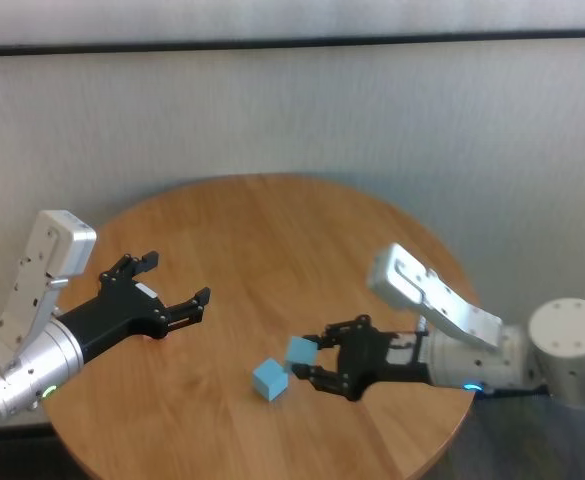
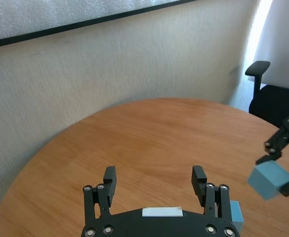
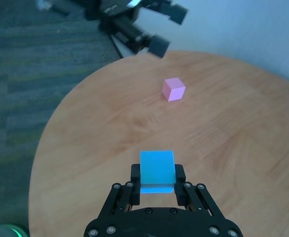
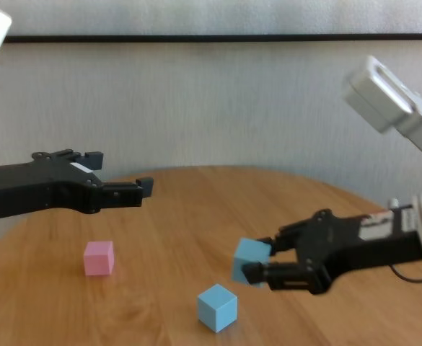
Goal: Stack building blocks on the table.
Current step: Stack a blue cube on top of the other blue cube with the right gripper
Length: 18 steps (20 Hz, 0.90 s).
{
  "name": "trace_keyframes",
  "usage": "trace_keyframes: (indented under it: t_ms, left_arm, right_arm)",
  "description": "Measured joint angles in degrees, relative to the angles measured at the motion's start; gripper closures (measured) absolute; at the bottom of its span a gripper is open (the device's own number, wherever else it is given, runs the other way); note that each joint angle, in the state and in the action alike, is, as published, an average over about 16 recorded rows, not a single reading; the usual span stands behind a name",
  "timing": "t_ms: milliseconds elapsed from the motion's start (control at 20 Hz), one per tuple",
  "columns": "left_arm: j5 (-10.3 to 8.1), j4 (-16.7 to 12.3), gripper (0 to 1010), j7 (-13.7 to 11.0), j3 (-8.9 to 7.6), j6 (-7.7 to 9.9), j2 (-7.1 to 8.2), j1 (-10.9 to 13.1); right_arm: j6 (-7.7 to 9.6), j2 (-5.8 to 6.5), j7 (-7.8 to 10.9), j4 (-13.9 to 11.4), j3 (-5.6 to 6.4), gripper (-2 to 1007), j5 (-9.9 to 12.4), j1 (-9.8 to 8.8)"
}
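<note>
My right gripper point(image 1: 307, 362) is shut on a light blue building block point(image 1: 300, 351) and holds it a little above the table point(image 1: 272, 240). The right wrist view shows that block point(image 3: 157, 169) clamped between the two fingers. A second light blue block point(image 1: 269, 379) rests on the wood just beside and below the held one, nearer the front edge point(image 4: 217, 307). The pink block point(image 4: 99, 257) lies apart on the left; the head view does not show it. Above the pink block, my left gripper point(image 1: 177, 278) hovers open and holds nothing.
A pale wall runs behind the round table. A black office chair point(image 2: 263, 94) stands beyond the table's rim on the right side. Bare wood point(image 4: 182, 209) stretches between the pink block and the blue ones.
</note>
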Motion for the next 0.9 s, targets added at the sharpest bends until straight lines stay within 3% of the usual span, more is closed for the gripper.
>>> trace_keyframes:
  t_ms: [200, 400, 600, 900]
  left_arm:
    - [0.00, 0.0, 11, 0.0, 0.00, 0.00, 0.00, 0.0]
    - [0.00, 0.0, 11, 0.0, 0.00, 0.00, 0.00, 0.0]
    - [0.00, 0.0, 11, 0.0, 0.00, 0.00, 0.00, 0.0]
    - [0.00, 0.0, 11, 0.0, 0.00, 0.00, 0.00, 0.0]
  right_arm:
    - [4.46, -1.11, -0.89, -0.6, -0.93, 631, 0.8, 0.83]
    - [7.60, -1.93, -1.65, -0.6, -2.12, 631, 0.7, 1.75]
    - [8.70, -2.53, -2.00, 0.1, -3.46, 631, -0.1, 2.64]
    - [8.56, -3.37, -2.08, 2.1, -4.92, 631, -1.3, 3.81]
